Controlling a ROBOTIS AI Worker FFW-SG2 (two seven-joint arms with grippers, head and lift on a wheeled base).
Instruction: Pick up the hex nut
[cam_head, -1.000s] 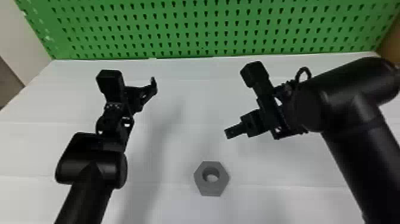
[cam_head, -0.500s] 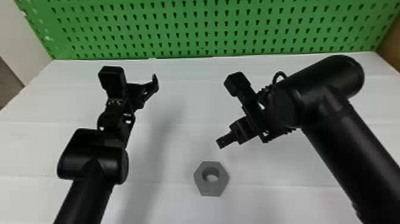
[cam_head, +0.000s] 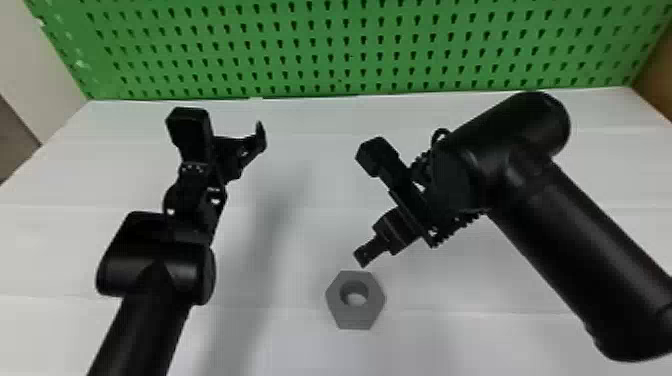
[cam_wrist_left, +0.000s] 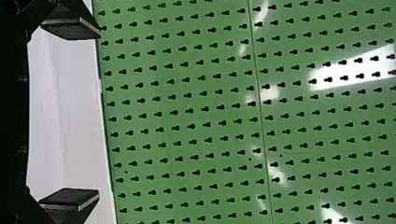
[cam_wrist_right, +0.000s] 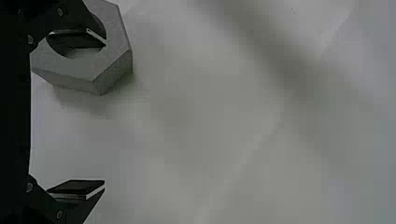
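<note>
Plainly, the nut lay flat on the table, just robot-side of the right pincer; that was spread, one finger overlapping the nut's hole in its wrist view. The left pincer, also spread, hung well apart.

There's 1 hex nut, L gripper + R gripper (2 tot.), 1 pegbd., 1 tbl.
</note>
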